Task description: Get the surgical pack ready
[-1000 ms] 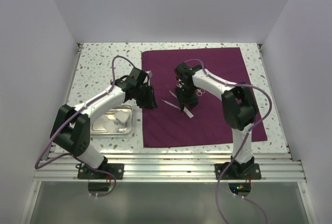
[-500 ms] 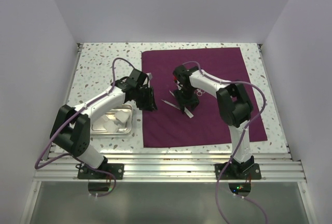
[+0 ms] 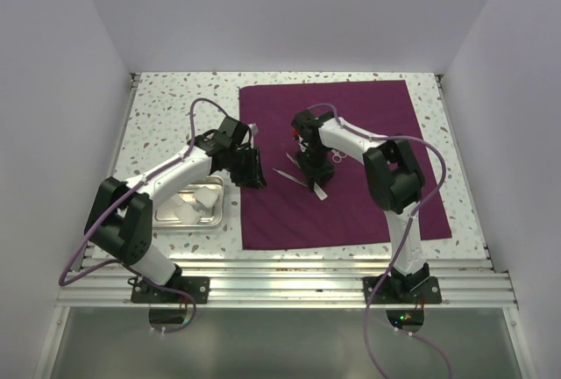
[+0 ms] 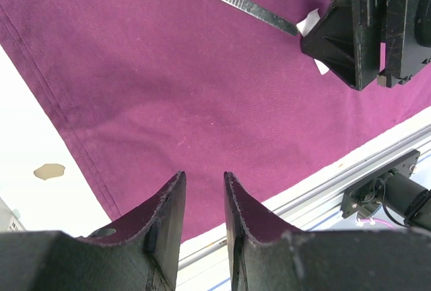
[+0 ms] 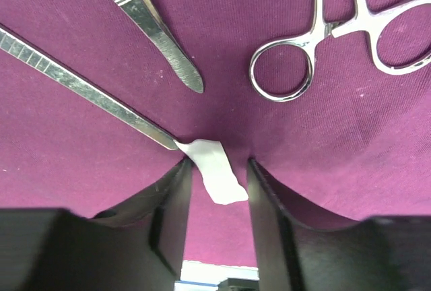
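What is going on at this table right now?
The right gripper is down on the purple cloth, jaws open around a white strip at the end of a flat silver handle; tweezers and ring-handled scissors lie nearby. The left gripper hangs over the cloth's left edge, holding nothing. Gauze sits in the steel tray beside the cloth.

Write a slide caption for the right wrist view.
Open right gripper straddles a white strip at a scalpel handle's end on the purple cloth, beside tweezers and scissors.
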Available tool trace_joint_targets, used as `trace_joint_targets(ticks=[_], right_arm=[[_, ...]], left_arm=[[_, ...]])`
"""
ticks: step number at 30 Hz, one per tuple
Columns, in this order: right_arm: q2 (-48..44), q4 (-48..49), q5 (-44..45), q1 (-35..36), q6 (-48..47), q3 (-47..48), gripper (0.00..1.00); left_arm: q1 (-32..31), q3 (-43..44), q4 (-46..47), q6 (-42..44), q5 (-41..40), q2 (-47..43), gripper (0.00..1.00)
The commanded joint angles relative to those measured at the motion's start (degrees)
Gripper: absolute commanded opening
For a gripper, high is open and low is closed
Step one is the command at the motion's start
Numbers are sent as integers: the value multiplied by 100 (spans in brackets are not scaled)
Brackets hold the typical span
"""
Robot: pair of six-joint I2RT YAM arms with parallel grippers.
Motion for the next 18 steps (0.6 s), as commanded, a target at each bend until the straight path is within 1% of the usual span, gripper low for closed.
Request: trace_joint_targets(ticks=[1, 9, 18], right_arm=[[44, 41, 36, 12, -38, 83, 40], [-53, -169, 36, 20, 50, 294, 32], [-290, -415, 36, 12, 217, 478, 30]], left_arm=[[-12, 118, 47, 144, 104, 22, 33], [-12, 276, 3, 215, 165, 145, 34], [-12, 425, 91, 224, 429, 330, 35]])
